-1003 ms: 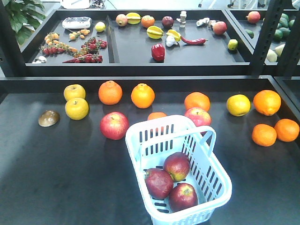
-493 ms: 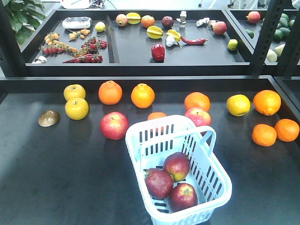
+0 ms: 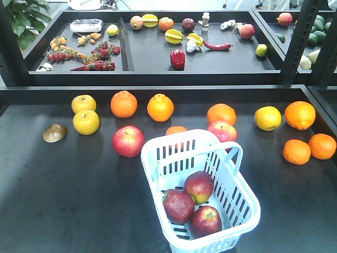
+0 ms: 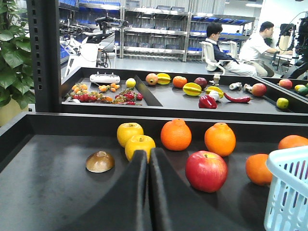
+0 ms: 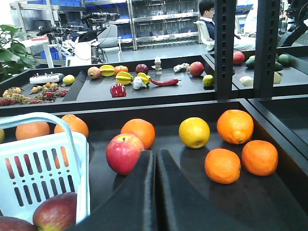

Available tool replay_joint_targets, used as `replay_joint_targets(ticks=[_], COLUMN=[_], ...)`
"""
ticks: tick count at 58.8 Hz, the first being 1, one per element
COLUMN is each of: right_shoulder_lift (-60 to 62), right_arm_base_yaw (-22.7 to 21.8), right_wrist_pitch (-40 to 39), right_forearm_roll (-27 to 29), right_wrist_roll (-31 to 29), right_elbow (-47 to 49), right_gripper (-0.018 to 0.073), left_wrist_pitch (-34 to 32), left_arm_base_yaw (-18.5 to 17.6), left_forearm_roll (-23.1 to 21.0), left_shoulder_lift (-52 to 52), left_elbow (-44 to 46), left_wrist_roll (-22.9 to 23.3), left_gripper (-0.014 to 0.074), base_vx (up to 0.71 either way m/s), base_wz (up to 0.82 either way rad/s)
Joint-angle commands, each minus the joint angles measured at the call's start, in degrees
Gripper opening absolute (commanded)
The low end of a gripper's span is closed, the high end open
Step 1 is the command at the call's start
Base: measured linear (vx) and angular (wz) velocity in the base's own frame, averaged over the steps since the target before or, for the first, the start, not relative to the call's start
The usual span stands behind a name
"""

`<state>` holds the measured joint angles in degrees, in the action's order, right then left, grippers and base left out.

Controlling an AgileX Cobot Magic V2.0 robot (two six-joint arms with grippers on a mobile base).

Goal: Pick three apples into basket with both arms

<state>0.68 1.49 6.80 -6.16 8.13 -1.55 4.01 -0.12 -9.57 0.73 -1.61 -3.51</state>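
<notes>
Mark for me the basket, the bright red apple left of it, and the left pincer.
basket [image 3: 236,216]: front-facing view, on the right side wall.
bright red apple [image 3: 128,141]: front-facing view, middle of its skin.
left pincer [image 4: 148,166]: left wrist view, at the seam between its closed fingertips.

Beside the right gripper [image 5: 155,159], the basket [image 5: 43,163] is cropped at the frame's left edge, and two apples [image 5: 55,211] inside it are cropped at the bottom edge.
</notes>
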Motion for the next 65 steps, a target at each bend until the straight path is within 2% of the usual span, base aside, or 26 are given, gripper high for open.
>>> replay_joint_targets(ticks=[1,65], right_shoulder_lift=[0.7,0.7], right_arm_base_yaw=[-0.4,-0.4], right_wrist_pitch=[-4.3,-4.3], right_forearm_roll=[-0.9,-0.9], right_wrist_roll=[0.0,0.0], right_elbow=[-0.8,-0.8], right_gripper=[-0.0005,-0.0005], left_wrist_pitch=[-4.0,-4.0], left_arm_base_yaw=[0.2,0.2], left_forearm_roll=[-0.1,-0.1], left_shoulder_lift=[0.8,0.8], left_elbow=[1.4,1.4], left_wrist_roll=[0.5,0.5], left_gripper=[-0.0006,-0.0006], base_vx=[0.00,0.00], base_wz=[0.00,0.00])
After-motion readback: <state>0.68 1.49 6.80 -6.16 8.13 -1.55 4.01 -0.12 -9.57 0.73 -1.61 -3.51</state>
